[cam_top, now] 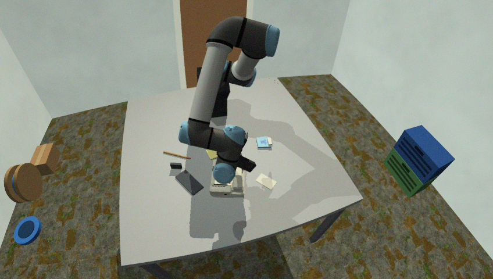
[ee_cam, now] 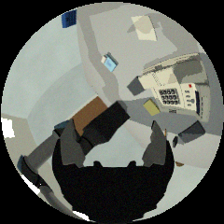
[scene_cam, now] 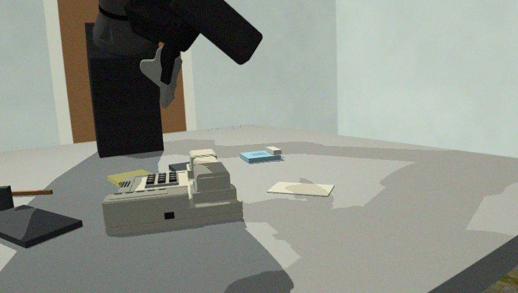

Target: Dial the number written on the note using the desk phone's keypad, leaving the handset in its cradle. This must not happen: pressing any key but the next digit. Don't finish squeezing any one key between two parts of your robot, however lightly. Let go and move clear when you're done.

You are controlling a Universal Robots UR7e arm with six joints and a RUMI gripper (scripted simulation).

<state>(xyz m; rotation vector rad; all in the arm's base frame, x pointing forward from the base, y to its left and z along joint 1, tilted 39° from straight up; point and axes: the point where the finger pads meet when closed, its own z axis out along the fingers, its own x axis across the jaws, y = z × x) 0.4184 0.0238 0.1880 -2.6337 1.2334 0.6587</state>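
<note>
Gripper: You had the gripper (scene_cam: 165, 81) well above the desk phone, touching nothing; its jaws stood fully apart and held nothing.
Fingers: In the wrist view you saw two grey fingers spread wide at either side of the frame.
Desk phone: You found the beige desk phone (scene_cam: 170, 199) on the grey surface (scene_cam: 363, 224), under the arm's wrist.
Keypad: The dark keys (scene_cam: 161, 177) sat on the phone's sloped top, left of the handset in the exterior view.
Handset: The handset (scene_cam: 209, 170) lay in its cradle.
Note: A yellow note (scene_cam: 127, 176) lay just behind the phone; you could not read any writing on it.
Nearby items: A pale card (scene_cam: 300, 188), a blue pad (scene_cam: 259, 155), a dark wedge (scene_cam: 32, 223) and a pencil (cam_top: 176, 154) lay apart from the phone.
</note>
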